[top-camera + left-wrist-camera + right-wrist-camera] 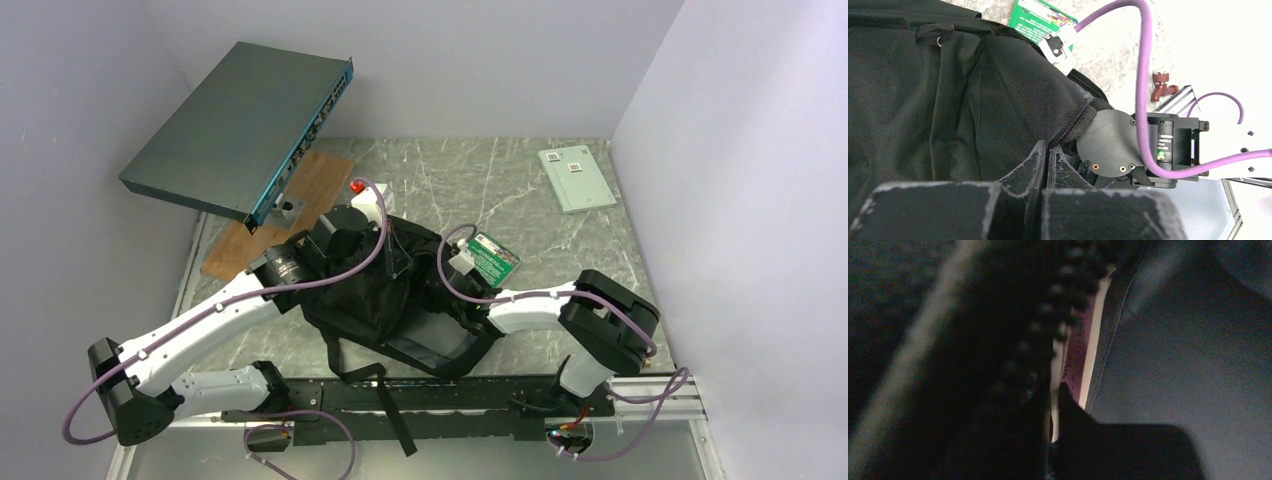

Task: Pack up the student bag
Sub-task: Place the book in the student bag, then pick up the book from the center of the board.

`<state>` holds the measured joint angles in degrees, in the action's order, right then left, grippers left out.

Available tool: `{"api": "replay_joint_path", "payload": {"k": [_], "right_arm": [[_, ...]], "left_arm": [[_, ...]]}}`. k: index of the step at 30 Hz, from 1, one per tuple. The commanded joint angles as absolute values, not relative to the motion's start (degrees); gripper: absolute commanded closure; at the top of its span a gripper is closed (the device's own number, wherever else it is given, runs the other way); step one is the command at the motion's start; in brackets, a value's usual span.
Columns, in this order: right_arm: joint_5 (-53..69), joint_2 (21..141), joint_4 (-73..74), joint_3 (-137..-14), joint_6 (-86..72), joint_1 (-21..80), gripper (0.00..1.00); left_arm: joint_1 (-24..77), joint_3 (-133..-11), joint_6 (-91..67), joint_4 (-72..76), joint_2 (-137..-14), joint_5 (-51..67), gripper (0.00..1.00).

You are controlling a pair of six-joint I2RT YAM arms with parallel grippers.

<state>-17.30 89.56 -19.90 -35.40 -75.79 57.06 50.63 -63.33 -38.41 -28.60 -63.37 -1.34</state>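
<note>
Marble table (480, 180): left gripper (1047, 150) pinches student bag (380, 300) at its 12 o'clock zipper edge, right gripper (1054, 400) jaws together (buried inside).

The left gripper (1046, 150) pinched the student bag (948, 100) at its zipper edge; a green card (1035, 17) showed just beyond it.

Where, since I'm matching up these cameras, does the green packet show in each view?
Top external: the green packet lies right of centre, beside the student bag's right edge.
Left wrist: top edge, near the middle, beyond the bag.
Right wrist: not in it.
Shared landmark: the student bag's black fabric, in all three.
</note>
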Motion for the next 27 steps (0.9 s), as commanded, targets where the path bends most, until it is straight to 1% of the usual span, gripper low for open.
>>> {"api": "replay_joint_path", "payload": {"k": [1,3,4,5,6,8,11,14,17,19,21,22,23,25,27], "right_arm": [[-13.2,91.3,-28.3,-36.8,-71.9,56.5,0.83],[-12.2,90.1,-28.1,-35.6,-70.2,55.8,0.47],[-12.0,88.9,-25.8,-35.7,-69.1,55.6,0.31],[-11.4,87.2,-22.4,-36.3,-67.5,55.4,0.21],[-10.3,86.0,-19.1,-36.9,-65.0,55.2,0.18],[-8.7,82.5,-12.5,-37.5,-58.8,55.0,0.15],[-5.9,74.9,-3.4,-35.8,-50.2,55.0,0.15],[-5.0,64.6,3.3,-32.4,-42.2,55.0,0.14],[-6.8,52.4,10.1,-29.3,-37.0,55.0,0.13],[-11.9,44.5,15.9,-28.5,-34.9,54.9,0.09],[-22.0,36.7,25.6,-30.3,-35.3,54.6,0.02],[-28.8,34.2,28.9,-31.3,-36.1,54.3,0.01],[-32.4,32.0,30.4,-32.7,-35.6,53.8,0.01],[-36.1,29.3,29.3,-33.9,-31.9,51.9,0.01],[-35.9,30.1,25.7,-35.2,-27.5,47.5,0.01]], "left_arm": [[50.5,-64.9,-39.5,-26.6,-62.3,-1.8,1.0],[50.5,-64.5,-39.7,-27.0,-62.3,-2.1,1.0],[50.5,-64.3,-39.7,-27.2,-62.2,-2.3,1.0],[50.5,-64.1,-39.8,-27.3,-62.1,-2.5,1.0],[50.5,-63.9,-39.7,-27.4,-62.0,-2.8,1.0],[50.4,-63.5,-39.6,-27.7,-61.8,-3.5,1.0],[50.5,-63.2,-39.0,-28.0,-61.8,-4.9,1.0],[50.4,-63.0,-38.2,-28.3,-62.3,-6.5,1.0],[50.4,-62.4,-37.6,-29.0,-63.0,-8.1,1.0],[50.4,-61.6,-37.2,-29.4,-63.2,-8.9,1.0],[50.3,-60.8,-36.8,-29.8,-63.3,-9.4,1.0],[50.4,-60.3,-36.9,-30.1,-63.3,-9.4,1.0],[50.3,-59.8,-36.9,-30.2,-63.2,-9.4,1.0],[50.3,-58.4,-37.2,-30.1,-62.9,-8.9,1.0],[50.3,-57.1,-38.2,-30.1,-62.6,-8.2,1.0]]}}
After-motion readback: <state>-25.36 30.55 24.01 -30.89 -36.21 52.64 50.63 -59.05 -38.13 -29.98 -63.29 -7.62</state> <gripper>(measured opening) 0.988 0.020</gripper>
